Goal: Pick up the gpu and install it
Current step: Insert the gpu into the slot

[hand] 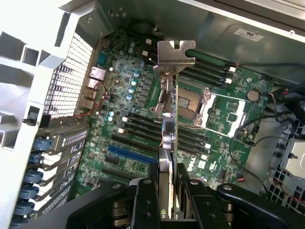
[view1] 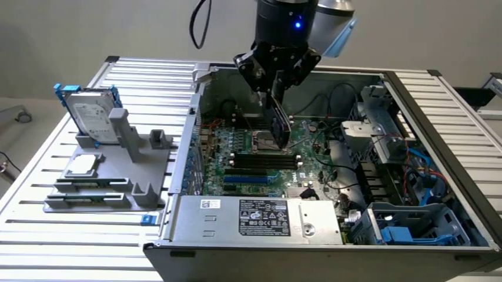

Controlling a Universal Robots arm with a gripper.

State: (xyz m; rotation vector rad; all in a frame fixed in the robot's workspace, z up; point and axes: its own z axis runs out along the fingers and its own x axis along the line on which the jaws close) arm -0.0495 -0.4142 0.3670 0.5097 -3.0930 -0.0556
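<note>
gpu is clamped edge-on btw the fingers of the gripper, hanging down from them. Its metal bracket is at the card end away from the fingers. Jaws are part-way closed, pressing on both flat faces of the card; nothing else is held.

Around: directly under gripper + card lies the motherboard. The cpu socket is just beside the card's line, and the black memory slots are near its lower edge. A blue slot lies on the board off to one side of the card, toward the case's rear grille. Cables loop on the gripper's side toward the exterior view's right, near the card but apart from it. Psu sits below the gripper in the exterior view, well apart. Outside the case, well off toward the exterior view's left, a grey fixture on the slatted table carries an upright hard drive in a blue frame.

Room: case is open on top. The gripper sits about at rim level w/ the card down inside the walls, and the walls stand well clear of both fingers. Can't tell if the card's lower edge touches the board or hangs just above it.
</note>
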